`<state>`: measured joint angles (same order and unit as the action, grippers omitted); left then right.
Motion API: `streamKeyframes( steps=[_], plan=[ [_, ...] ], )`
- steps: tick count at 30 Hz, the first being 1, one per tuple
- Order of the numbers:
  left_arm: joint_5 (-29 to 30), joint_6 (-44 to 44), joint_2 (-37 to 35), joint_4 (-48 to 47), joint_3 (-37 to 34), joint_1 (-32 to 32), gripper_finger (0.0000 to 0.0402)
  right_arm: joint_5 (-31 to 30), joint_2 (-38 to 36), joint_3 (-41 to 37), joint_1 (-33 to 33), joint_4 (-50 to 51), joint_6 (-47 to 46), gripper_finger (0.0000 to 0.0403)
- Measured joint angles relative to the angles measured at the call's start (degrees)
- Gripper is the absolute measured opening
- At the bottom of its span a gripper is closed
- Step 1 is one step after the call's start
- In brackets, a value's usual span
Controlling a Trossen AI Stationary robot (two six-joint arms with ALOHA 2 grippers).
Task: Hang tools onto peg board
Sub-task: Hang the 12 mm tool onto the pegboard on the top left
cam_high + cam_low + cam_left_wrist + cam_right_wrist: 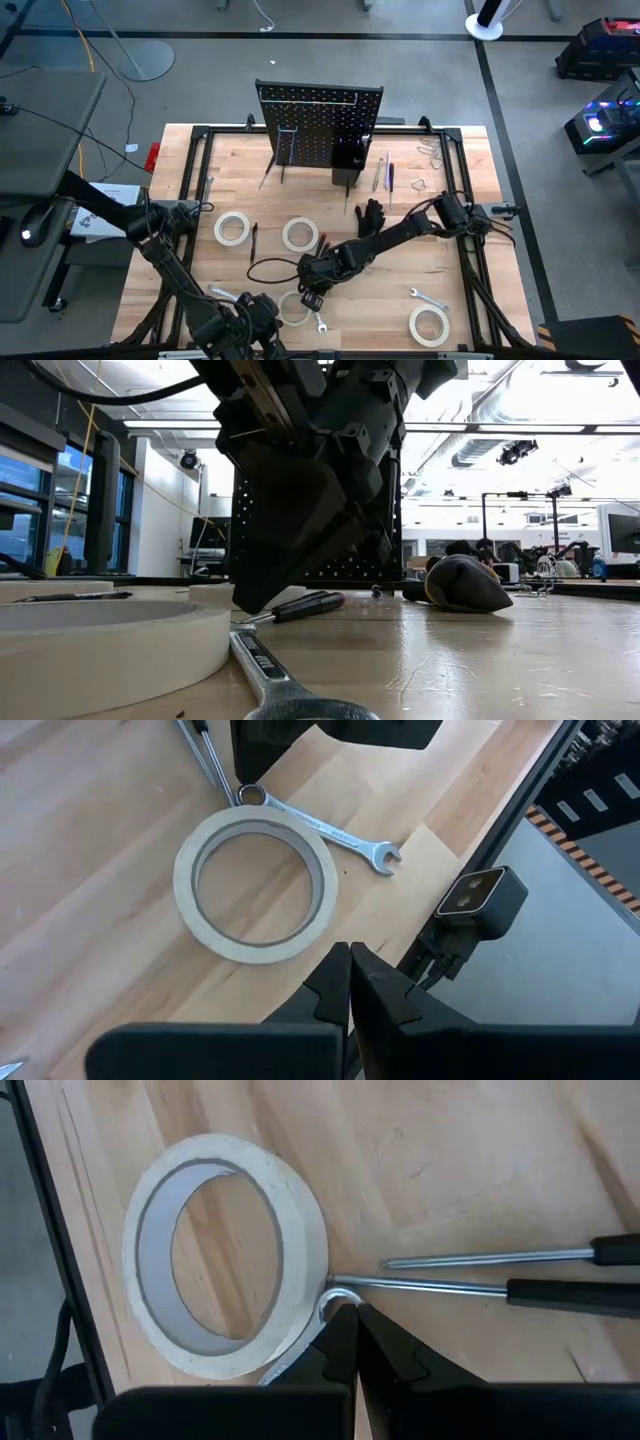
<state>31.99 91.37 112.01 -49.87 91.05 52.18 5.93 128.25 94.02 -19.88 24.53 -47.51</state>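
Starting at the table's left, the left gripper [350,982] hangs over the near edge with its fingers pressed together on nothing, which reads as an arm parked out of the way; just ahead of it in its wrist view lie a white tape roll [255,882] and a silver wrench [330,827] whose ring end touches the roll's rim. Farther in, two more tape rolls [232,229] [299,235] lie flat on the wood with a slim pen [253,241] between them, spread out, I judge, so that each can be reached singly. Near the middle, the right gripper [352,1342] is stretched low across the table from the right, its fingers clenched and holding nothing, tips just over the wrench's ring end [338,1302] beside the roll; two dark-handled screwdrivers [560,1252] lie alongside. Such a low, shut pose over the wrench suggests it is lining up on that tool, though it would have to open first. Behind, the peg board [320,125] stands upright at the table's far edge with wire hooks [287,143] and a small black bin [348,157] facing the arms, no tool visibly hung on it yet. To the right lie the black glove bundle [370,216], thin rods [383,173] beside the board, another wrench [427,297] and a fourth tape roll [430,324].
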Motion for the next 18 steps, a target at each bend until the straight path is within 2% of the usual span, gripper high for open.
streamKeyframes(
  steps=[18],
  plan=[
    [0.2,-0.5,0.0,0.0,0.0,0.0,0.0000,1.7,0.1,0.0,-0.1,-2.8,0.0,0.0000]
  ],
)
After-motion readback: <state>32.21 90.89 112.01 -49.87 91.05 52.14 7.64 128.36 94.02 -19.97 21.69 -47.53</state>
